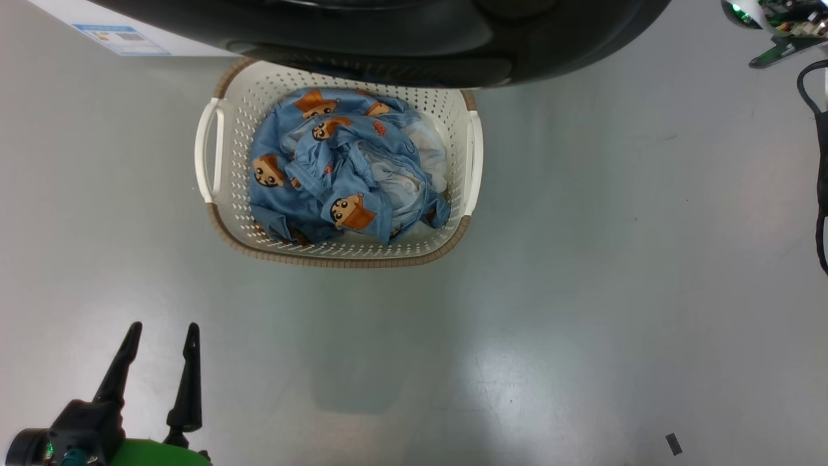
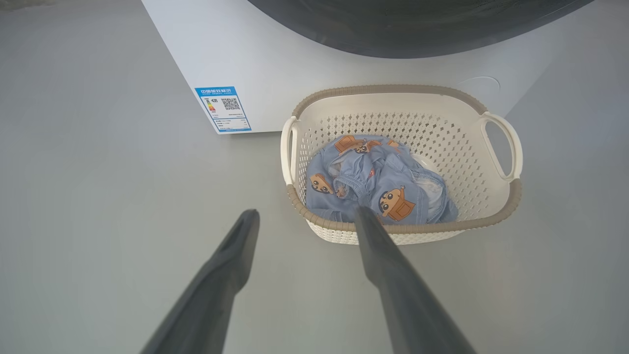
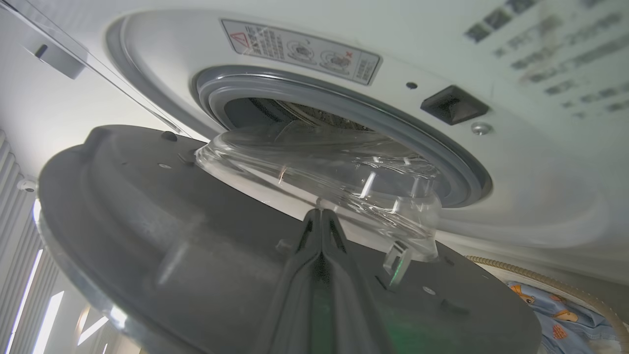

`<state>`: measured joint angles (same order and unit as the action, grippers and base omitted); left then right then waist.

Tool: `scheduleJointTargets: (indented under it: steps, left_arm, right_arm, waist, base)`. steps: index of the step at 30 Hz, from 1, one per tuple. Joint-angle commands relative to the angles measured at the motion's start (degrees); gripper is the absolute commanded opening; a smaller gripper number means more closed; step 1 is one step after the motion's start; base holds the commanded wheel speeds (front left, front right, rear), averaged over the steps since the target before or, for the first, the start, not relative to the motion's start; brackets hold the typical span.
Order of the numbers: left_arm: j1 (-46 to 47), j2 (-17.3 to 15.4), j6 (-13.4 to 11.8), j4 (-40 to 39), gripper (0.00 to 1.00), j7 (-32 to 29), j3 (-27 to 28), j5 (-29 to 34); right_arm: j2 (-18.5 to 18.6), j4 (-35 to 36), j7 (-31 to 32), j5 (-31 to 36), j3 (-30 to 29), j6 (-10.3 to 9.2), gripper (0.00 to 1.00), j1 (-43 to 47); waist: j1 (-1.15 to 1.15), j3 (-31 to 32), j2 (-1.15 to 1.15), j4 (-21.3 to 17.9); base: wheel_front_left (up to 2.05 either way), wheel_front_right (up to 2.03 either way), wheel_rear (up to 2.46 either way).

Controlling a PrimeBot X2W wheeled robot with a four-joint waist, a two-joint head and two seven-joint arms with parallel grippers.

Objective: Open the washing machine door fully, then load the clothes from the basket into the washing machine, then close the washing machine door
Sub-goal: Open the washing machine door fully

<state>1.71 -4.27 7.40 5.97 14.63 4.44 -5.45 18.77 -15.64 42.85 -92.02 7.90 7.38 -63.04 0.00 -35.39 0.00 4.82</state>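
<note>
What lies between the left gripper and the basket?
Bare grey floor, nothing else; the head view shows it between the left gripper and the basket.

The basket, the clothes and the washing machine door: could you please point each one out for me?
the basket [image 1: 349, 261]: head view, near brown rim.
the clothes [image 1: 336, 162]: head view, middle of the bear-print fabric.
the washing machine door [image 3: 147, 236]: right wrist view, dark inner face.

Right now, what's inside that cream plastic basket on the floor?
The cream perforated plastic basket holds crumpled light blue bear-printed fabric with plain white cloth tucked in. Anything beneath that heap, and most of the basket's bottom, is covered.
</note>
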Motion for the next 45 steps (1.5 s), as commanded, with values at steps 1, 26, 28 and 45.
scheduleJointTargets:
  steps: [1,26,28,45]
  left_arm:
    - [-0.14,-1.37,0.09,-1.21,1.0,0.37,2.29,-0.23]
    - [-1.04,-0.21,0.09,0.44,1.0,0.37,2.44,-0.21]
    - [-1.28,0.01,0.09,0.53,1.0,0.37,2.54,-0.27]
    - [-1.59,1.36,-0.58,0.83,1.0,0.37,3.53,-2.53]
  right_arm:
    - [-1.69,2.14,1.12,-0.41,1.38,0.11,0.0,1.86]
    - [-5.4,6.84,9.46,-0.63,7.14,0.11,0.0,13.71]
    - [-5.95,7.56,10.12,-0.89,7.68,0.11,0.0,15.11]
    - [-12.81,11.69,10.16,0.45,12.47,0.11,0.0,26.2]
  waist:
    - [0.0,0.1,0.0,-0.1]
    - [0.0,7.84,0.0,-0.7]
    - [0.0,8.82,0.0,-0.75]
    - [0.0,16.87,0.0,0.32]
  base:
    - [0.0,0.0,0.0]
    - [0.0,0.0,0.0]
    - [0.0,0.0,0.0]
    - [0.0,0.0,0.0]
